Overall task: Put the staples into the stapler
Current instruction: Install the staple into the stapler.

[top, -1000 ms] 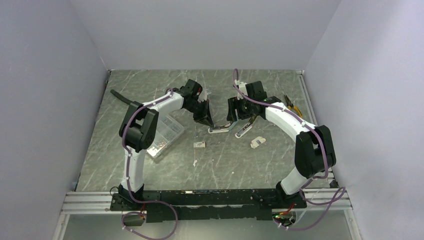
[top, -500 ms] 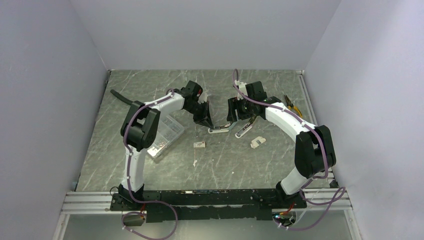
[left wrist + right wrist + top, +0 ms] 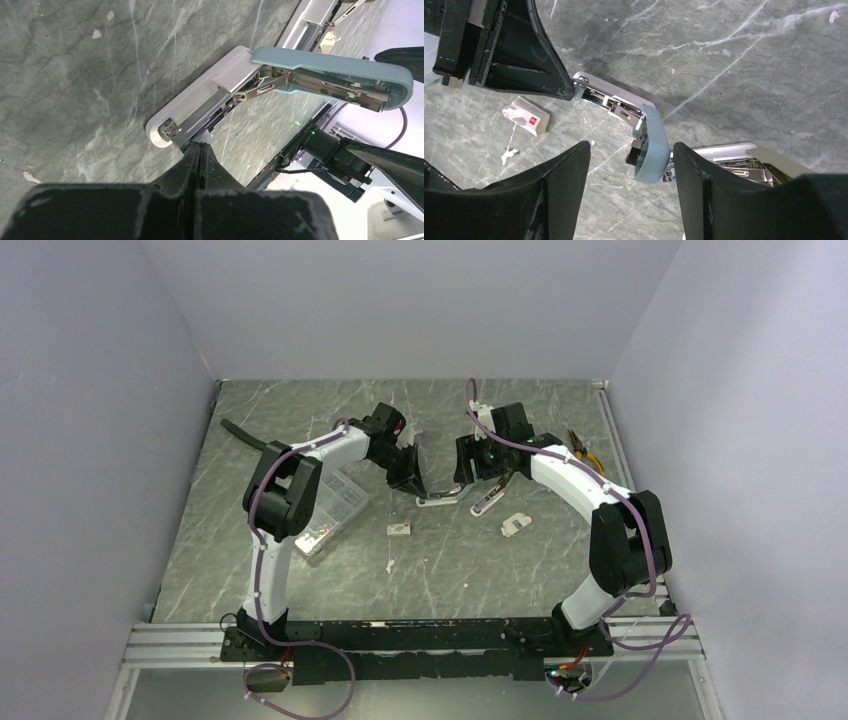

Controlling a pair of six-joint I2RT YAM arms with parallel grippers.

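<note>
Touching the front end of the open stapler [image 3: 210, 95], our left claw [image 3: 199, 146] is closed tight. Our right claw [image 3: 631, 146] gapes astride the raised blue lid [image 3: 653, 142]. We see the staples [image 3: 526, 116] at the tips of our left claw.

The table [image 3: 75, 75] is a smooth, grey-green, stone-patterned surface with white veins and a dull sheen. The stapler [image 3: 330, 65] has a matt pale blue plastic cover, a smooth white plastic base, and bright, glossy metal in its magazine and spring parts. The second stapler [image 3: 744, 160] shows polished metal under a matt olive-grey plastic cover. The staple box [image 3: 525, 115] is matt white cardboard with a red printed mark. The left gripper [image 3: 200, 150] and right gripper [image 3: 629, 155] are matt black plastic, slightly grainy, with edges scuffed pale. The compartment case [image 3: 335, 505] is clear, glossy plastic. The walls [image 3: 400, 310] look matt and plain.
</note>
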